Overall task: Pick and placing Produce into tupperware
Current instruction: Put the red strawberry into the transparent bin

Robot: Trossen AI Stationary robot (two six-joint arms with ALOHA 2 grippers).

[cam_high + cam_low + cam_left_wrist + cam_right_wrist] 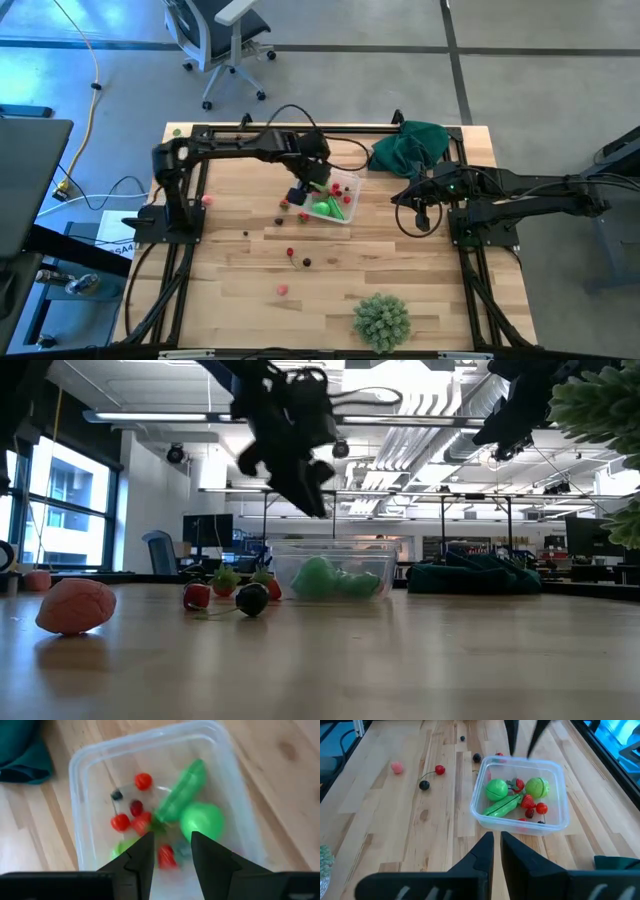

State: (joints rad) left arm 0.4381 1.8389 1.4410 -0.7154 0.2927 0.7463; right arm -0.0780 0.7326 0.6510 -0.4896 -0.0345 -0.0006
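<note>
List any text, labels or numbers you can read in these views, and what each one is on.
None can be read.
Tupperware: no label or marking on its walls.
Produce: no print.
White sheet on the floor by the table's left edge: dark marks, too small to read.
Room behind the table in the low view: no readable signs.

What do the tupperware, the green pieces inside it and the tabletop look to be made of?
Tupperware: clear, slightly glossy plastic; the contents show through its walls.
Green produce pieces: likely smooth moulded plastic, judging by uniform bright colour and soft highlights.
Table: light wood planks with visible grain, seams and knots; the finish looks matte to satin.
</note>
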